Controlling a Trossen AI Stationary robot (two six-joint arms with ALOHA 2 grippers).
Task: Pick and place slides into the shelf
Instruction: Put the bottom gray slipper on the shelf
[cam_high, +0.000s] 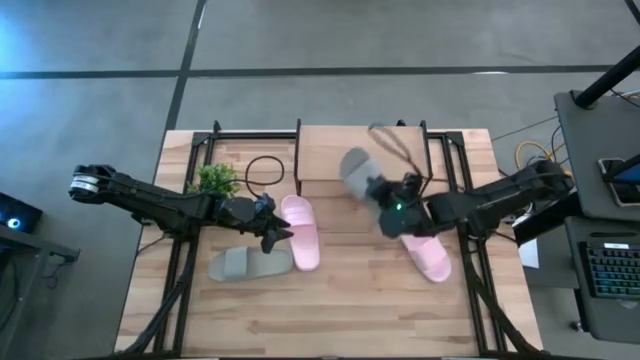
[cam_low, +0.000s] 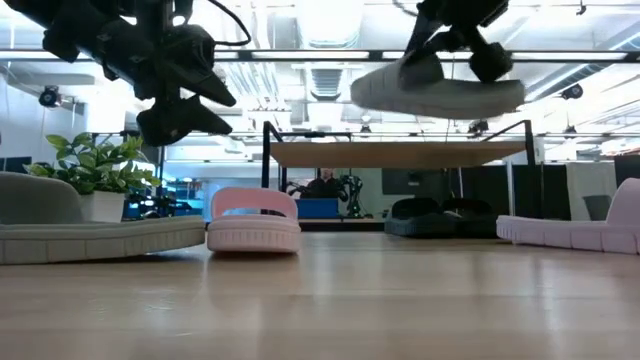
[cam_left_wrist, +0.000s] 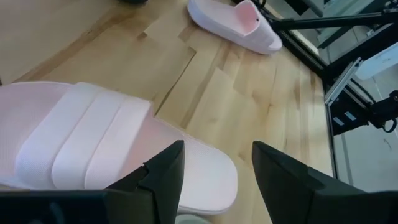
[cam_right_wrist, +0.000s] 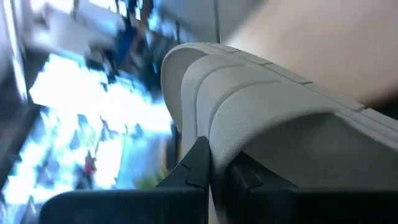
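My right gripper (cam_low: 452, 52) is shut on a light grey slide (cam_low: 438, 90), which it carries in the air above the shelf (cam_high: 340, 140), a light plank on thin black legs. My left gripper (cam_left_wrist: 214, 180) hangs open just above one end of a pale pink slide (cam_left_wrist: 93, 143), touching nothing. That pink slide (cam_high: 301, 232) lies sole-down mid-table. The second grey slide (cam_high: 250, 264) lies near it, and the second pink slide (cam_high: 428, 256) lies to the right. A pair of black slides (cam_low: 440, 215) sits under the shelf. My right gripper pinches the wide strap of the grey slide at its edge (cam_right_wrist: 208, 134); one finger (cam_right_wrist: 194, 163) lies on the strap's outer face, the other (cam_right_wrist: 247, 177) under it. The slide is lifted clear, roughly level, hanging just below the fingers (cam_low: 470, 45).
A small green plant (cam_high: 213, 180) in a white pot stands far left, with a black cable loop (cam_high: 263, 170) beside it. Black frame rails (cam_high: 180, 270) run along both table sides. Bare wood (cam_high: 340, 310) stretches along the near edge.
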